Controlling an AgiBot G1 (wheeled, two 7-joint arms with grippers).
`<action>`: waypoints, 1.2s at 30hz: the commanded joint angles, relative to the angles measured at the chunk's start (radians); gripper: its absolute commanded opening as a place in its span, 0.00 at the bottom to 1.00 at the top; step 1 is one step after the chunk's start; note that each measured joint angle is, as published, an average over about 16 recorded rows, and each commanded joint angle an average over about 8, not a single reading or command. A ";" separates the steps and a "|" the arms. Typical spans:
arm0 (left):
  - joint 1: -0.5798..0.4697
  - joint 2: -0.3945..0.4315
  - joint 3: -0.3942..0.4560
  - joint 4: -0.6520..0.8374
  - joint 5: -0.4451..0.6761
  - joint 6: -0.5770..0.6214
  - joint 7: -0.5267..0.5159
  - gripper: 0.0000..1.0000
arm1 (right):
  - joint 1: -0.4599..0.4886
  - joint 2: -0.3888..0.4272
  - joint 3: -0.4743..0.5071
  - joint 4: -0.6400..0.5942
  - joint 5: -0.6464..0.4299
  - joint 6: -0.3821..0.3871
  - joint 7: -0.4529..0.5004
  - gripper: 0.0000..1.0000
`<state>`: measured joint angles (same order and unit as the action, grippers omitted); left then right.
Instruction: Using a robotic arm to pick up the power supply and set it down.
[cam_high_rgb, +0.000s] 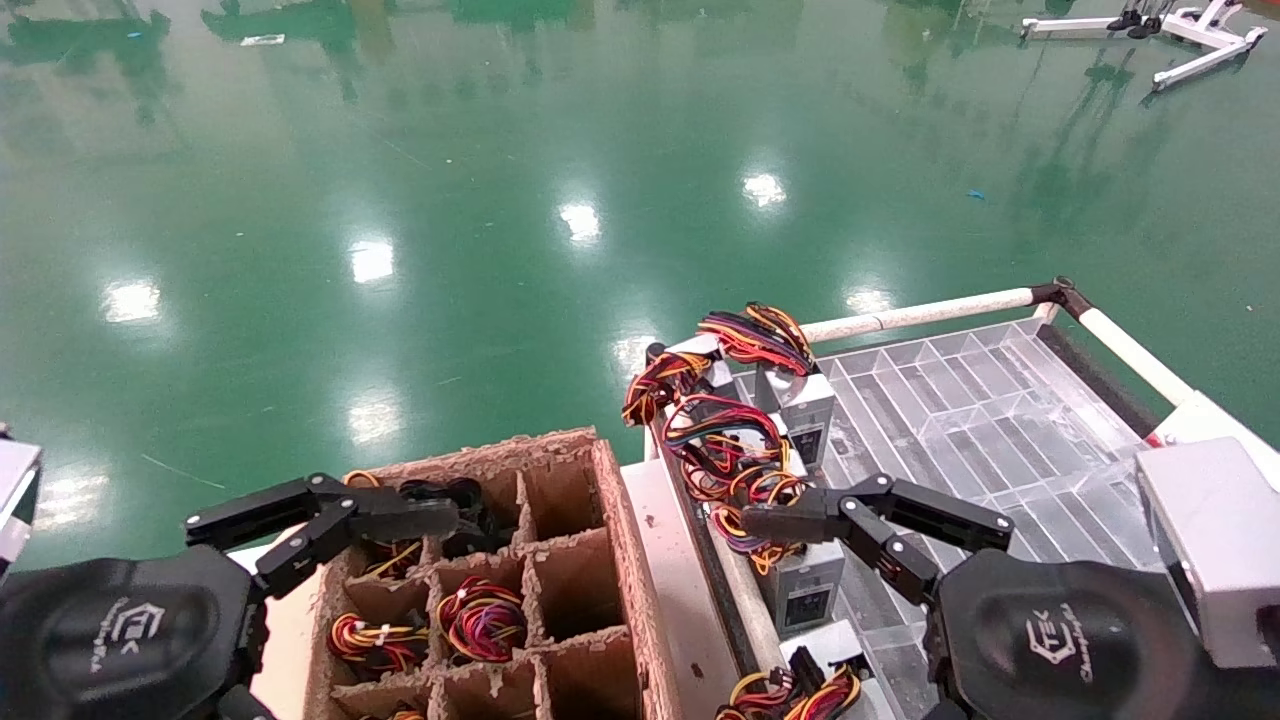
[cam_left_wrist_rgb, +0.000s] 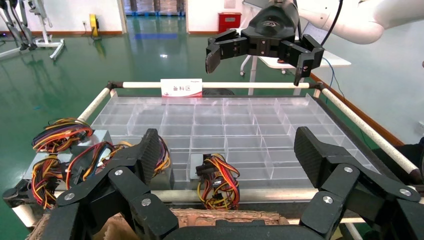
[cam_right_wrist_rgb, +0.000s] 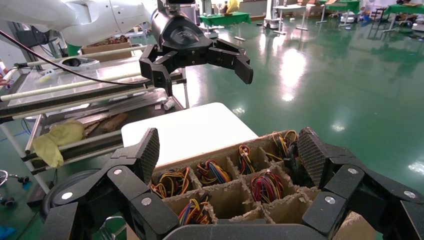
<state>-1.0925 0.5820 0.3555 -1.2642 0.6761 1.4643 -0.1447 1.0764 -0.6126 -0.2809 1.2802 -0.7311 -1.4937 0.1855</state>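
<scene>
Right gripper (cam_high_rgb: 800, 535), fingers apart, hovers over a power supply (cam_high_rgb: 806, 590) at lower right; left gripper (cam_high_rgb: 300, 530) fingers apart, lower left.

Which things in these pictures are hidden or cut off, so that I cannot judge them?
- Power supplies in the cardboard box: head view shows only wire bundles; the dividers hide the bodies.
- Power supply on the tray: partly covered by the right gripper.
- Nearest power supply: cut off by the bottom edge of the head view.
- Left gripper: open over the box; what lies under it is hidden.
</scene>
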 joint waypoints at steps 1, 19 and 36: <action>0.000 0.000 0.000 0.000 0.000 0.000 0.000 0.00 | 0.000 0.000 0.000 0.000 0.000 0.000 0.000 1.00; 0.000 0.000 0.000 0.000 0.000 0.000 0.000 0.00 | 0.017 -0.036 -0.033 -0.013 -0.061 0.016 -0.007 1.00; 0.000 0.000 0.000 0.000 0.000 0.000 0.000 0.00 | 0.122 -0.275 -0.191 -0.205 -0.339 0.095 -0.095 1.00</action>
<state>-1.0927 0.5820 0.3558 -1.2640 0.6760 1.4644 -0.1445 1.1947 -0.8955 -0.4693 1.0660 -1.0646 -1.3946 0.0797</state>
